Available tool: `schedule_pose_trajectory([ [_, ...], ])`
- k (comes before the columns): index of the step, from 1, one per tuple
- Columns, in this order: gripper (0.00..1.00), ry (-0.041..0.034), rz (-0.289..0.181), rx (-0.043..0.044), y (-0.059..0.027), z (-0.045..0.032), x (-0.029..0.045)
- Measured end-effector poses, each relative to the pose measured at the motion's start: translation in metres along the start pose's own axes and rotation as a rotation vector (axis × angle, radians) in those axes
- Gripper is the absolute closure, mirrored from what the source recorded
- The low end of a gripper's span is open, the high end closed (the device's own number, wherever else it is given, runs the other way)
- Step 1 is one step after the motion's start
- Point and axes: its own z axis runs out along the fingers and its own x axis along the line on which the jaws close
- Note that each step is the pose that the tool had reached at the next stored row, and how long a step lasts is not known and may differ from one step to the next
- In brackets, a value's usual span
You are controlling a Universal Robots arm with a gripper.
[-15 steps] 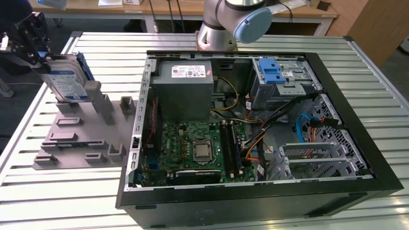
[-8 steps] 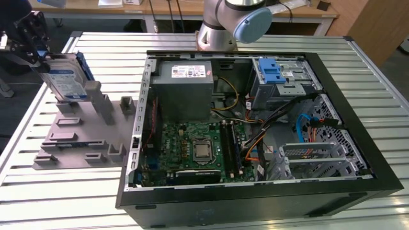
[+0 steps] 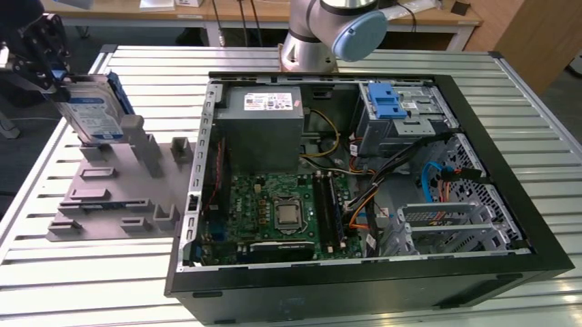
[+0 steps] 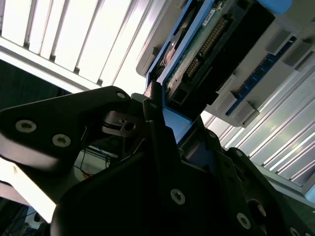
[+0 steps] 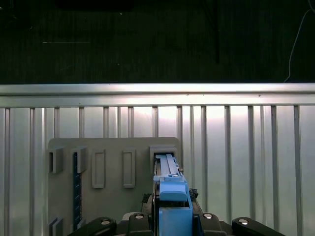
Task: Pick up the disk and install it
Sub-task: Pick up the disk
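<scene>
Nearest me stood the open computer case (image 3: 364, 289), its black wall in front and the green motherboard (image 3: 264, 211) lying flat inside; deeper in sat the grey power-supply box (image 3: 264, 129) and a blue latch on a metal cage (image 3: 393, 105). Beside the case, toward the exterior view's left, a grey slotted holder (image 3: 100, 201) lay on the ribbed metal bench (image 3: 82, 286). At the holder's far end the disk (image 3: 91, 116) stood on edge; its long axis ran nearly upright, the top leaning toward the exterior view's left, the white-and-blue label facing the camera and the blue carrier running along its edges. Its lower end was at one of the holder's slots; I could not tell whether it was seated there or just clear of it. The claw (image 3: 54, 71) was pinched on the disk's upper end; in the first wrist view the blue carrier sat edge-on between the dark fingers. Farthest back rose the arm's base (image 3: 314, 41).
</scene>
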Motion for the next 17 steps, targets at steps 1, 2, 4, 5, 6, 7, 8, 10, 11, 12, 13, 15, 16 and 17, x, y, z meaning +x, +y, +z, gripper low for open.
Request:
schedule_pose_trajectory([
  [1, 0.64, 0.0001, 0.000, -0.0001, 0.0000, -0.0004, 0.0000],
  [2, 0.64, 0.0000, 0.000, 0.0000, 0.0000, -0.0007, 0.0000],
  [4, 0.64, 0.0001, 0.000, -0.0001, 0.0000, -0.0014, -0.0001],
  [5, 0.64, 0.0001, 0.000, -0.0002, 0.0001, -0.0019, -0.0001],
  [6, 0.64, 0.0001, 0.000, -0.0001, 0.0000, -0.0022, -0.0001],
  [7, 0.64, 0.0001, 0.000, 0.0000, 0.0001, -0.0025, -0.0001],
  [8, 0.64, 0.0001, 0.000, -0.0001, 0.0001, -0.0029, -0.0001],
  [10, 0.64, 0.0000, 0.000, 0.0000, 0.0001, -0.0035, -0.0001],
  [11, 0.64, 0.0000, 0.000, 0.0000, 0.0001, -0.0038, -0.0001],
  [12, 0.64, 0.0000, 0.000, 0.0000, 0.0001, -0.0042, -0.0002],
  [13, 0.64, 0.0000, 0.000, 0.0000, 0.0001, -0.0045, -0.0002],
  [15, 0.64, 0.0001, 0.000, -0.0002, 0.0001, -0.0053, -0.0002],
  [16, 0.64, 0.0001, 0.000, -0.0002, 0.0001, -0.0059, -0.0002],
  [17, 0.64, 0.0002, 0.000, -0.0003, 0.0001, -0.0067, -0.0003],
])
